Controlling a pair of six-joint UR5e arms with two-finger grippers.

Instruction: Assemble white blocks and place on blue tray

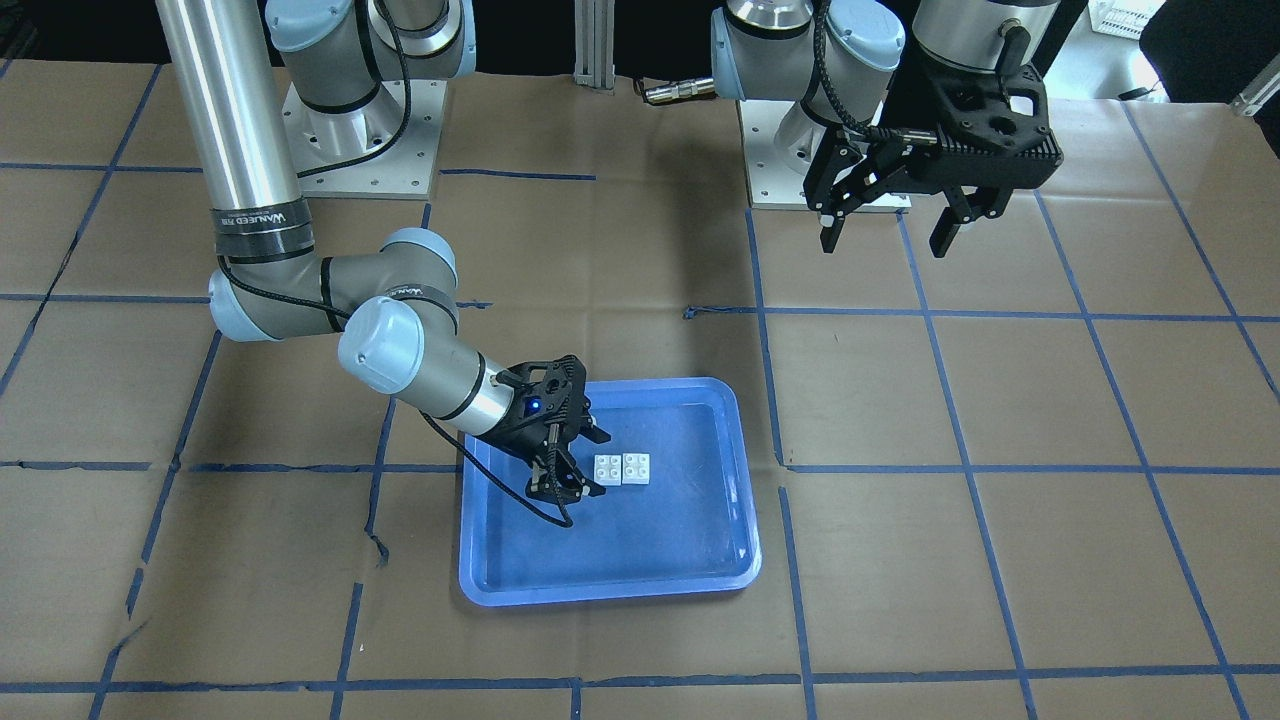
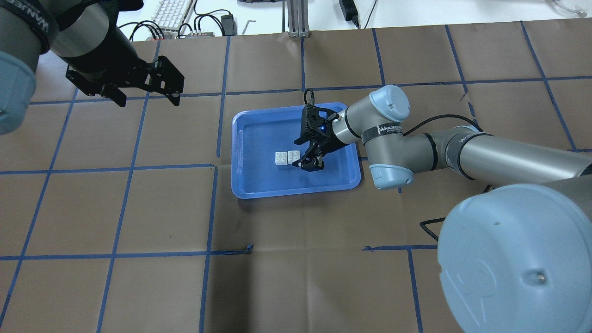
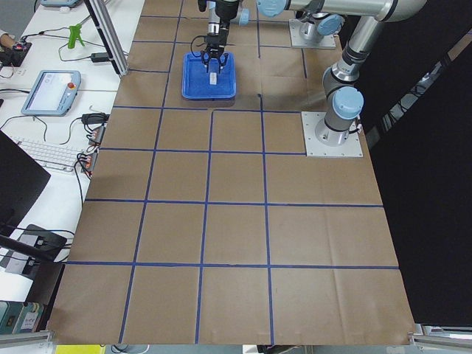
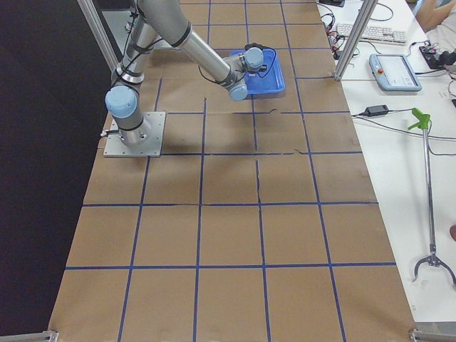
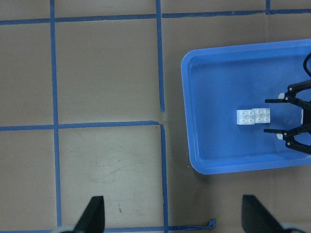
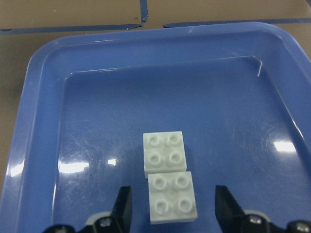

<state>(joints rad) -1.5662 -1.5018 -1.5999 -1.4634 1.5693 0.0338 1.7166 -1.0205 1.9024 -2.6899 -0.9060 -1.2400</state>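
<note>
The two white blocks [image 6: 165, 154] [image 6: 173, 198] lie side by side and touching on the floor of the blue tray [image 6: 43, 121], studs up. They also show in the front view [image 1: 621, 468] and the overhead view [image 2: 286, 157]. My right gripper [image 2: 300, 153] is open over the tray. Its fingers [image 6: 124, 206] straddle the nearer block with a gap on each side. My left gripper [image 2: 143, 95] is open and empty, high above the table, far to the left of the tray [image 2: 296, 192]. Its wrist view looks down on the tray [image 5: 233, 167] and the blocks [image 5: 255, 116].
The table is covered in brown paper with a grid of blue tape [image 2: 217, 166]. The arm bases [image 1: 360, 130] stand at the robot's edge. A keyboard and cables [image 2: 171, 14] lie beyond the far edge.
</note>
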